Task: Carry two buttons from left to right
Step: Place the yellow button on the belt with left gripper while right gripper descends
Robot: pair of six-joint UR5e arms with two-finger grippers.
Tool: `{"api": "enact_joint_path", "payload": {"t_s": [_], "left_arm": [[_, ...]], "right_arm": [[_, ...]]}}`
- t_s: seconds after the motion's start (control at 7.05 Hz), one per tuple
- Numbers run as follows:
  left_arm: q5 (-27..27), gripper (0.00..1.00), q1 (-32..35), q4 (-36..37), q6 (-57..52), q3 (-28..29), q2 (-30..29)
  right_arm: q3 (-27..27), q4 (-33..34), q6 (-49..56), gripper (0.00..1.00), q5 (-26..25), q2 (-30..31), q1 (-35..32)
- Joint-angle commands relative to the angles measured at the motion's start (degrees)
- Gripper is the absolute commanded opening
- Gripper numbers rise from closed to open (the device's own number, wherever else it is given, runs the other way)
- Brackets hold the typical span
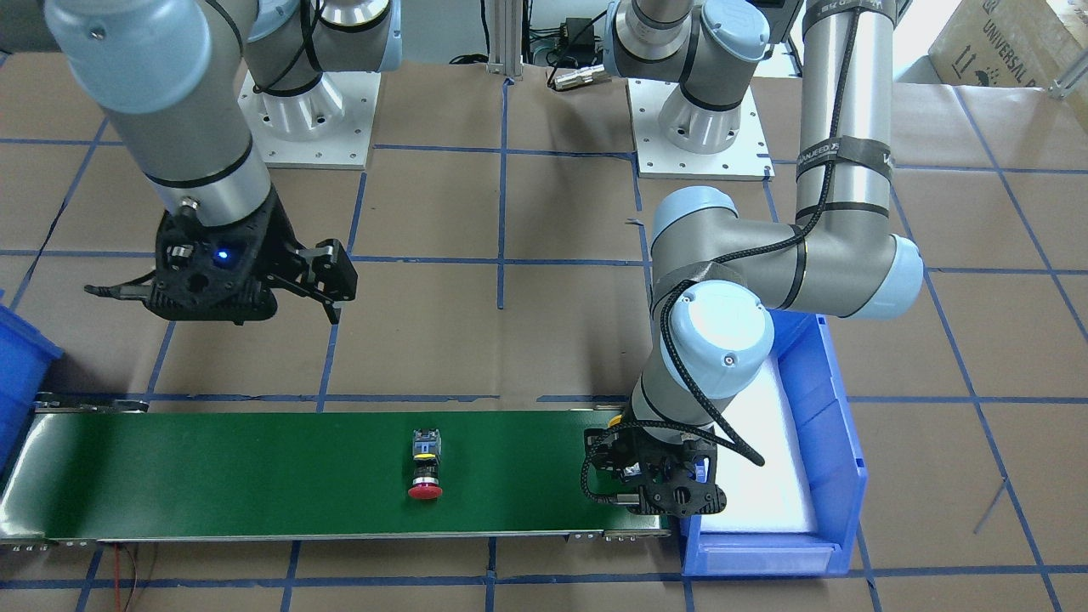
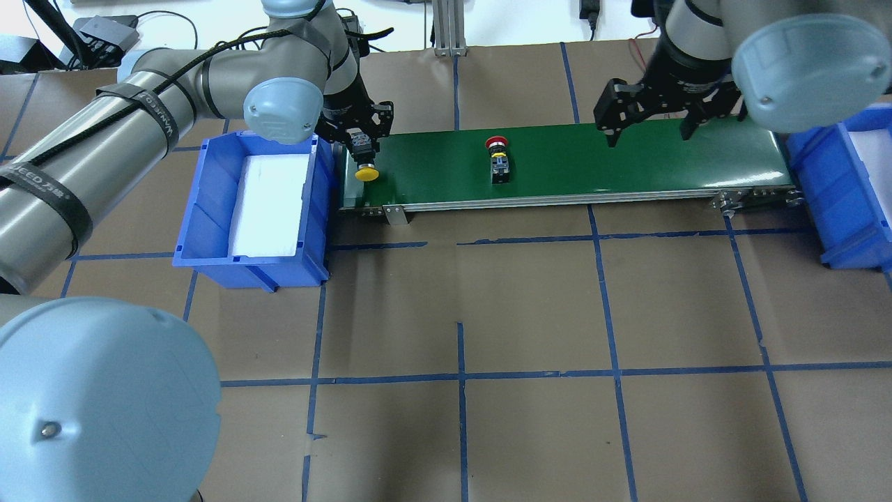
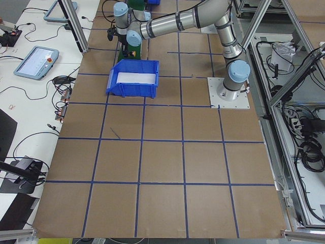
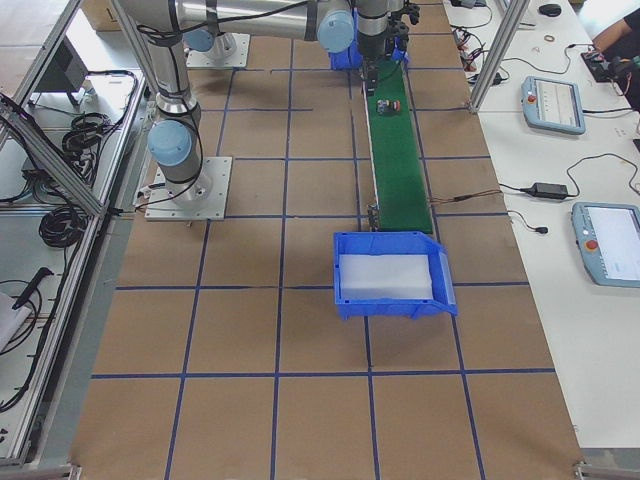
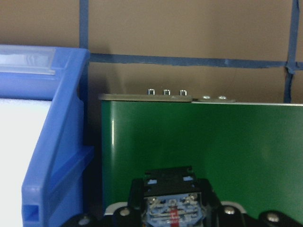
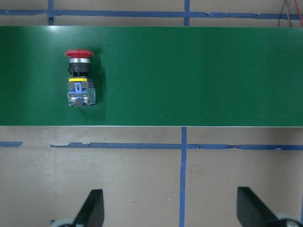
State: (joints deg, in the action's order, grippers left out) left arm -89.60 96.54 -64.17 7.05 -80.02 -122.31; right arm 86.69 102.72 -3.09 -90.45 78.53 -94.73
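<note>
The red button [image 2: 497, 155] lies on its side on the green conveyor belt [image 2: 627, 167], left of its middle; it also shows in the front view [image 1: 425, 469] and the right wrist view [image 6: 79, 78]. My left gripper [image 2: 362, 148] is shut on the yellow button [image 2: 366, 173] over the belt's left end, beside the blue bin. The left wrist view shows its contact block [image 5: 171, 203] between the jaws. My right gripper [image 2: 649, 132] is open and empty above the belt's right part, well to the right of the red button.
A blue bin [image 2: 202, 202] with a white foam liner stands at the belt's left end. A second blue bin [image 2: 836, 174] stands at its right end. The brown table carries a grid of blue tape.
</note>
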Motion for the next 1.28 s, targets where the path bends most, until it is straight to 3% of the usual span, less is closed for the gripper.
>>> {"api": "enact_joint_path", "payload": {"t_s": [0.0, 0.28, 0.57, 0.71, 0.85, 1.13], "left_arm": [[-0.1, 0.20, 0.0, 0.0, -0.2, 0.0, -0.8], [0.4, 0.21, 0.0, 1.3, -0.2, -0.8, -1.3], [0.4, 0.24, 0.0, 2.2, -0.5, -1.9, -1.3], [0.4, 0.44, 0.0, 2.3, -0.5, -2.2, -1.3], [0.5, 0.86, 0.1, 2.5, -0.4, -2.2, -0.8], [0.6, 0.97, 0.1, 2.8, -0.6, -2.2, 1.6]], "right_arm": [[-1.0, 2.2, -0.4, 1.00, 0.2, -3.0, -1.2], [-0.9, 7.6, -2.3, 1.00, 0.7, -8.0, -1.2], [-0.8, 8.8, -2.0, 1.00, 0.7, -10.1, -1.2], [-0.9, 9.0, -2.4, 1.00, 0.7, -12.3, -1.2], [-1.0, 11.2, -3.1, 0.99, 0.8, -14.1, -1.2], [-1.2, 11.5, -6.3, 0.98, 0.8, -15.9, -1.3]]}}
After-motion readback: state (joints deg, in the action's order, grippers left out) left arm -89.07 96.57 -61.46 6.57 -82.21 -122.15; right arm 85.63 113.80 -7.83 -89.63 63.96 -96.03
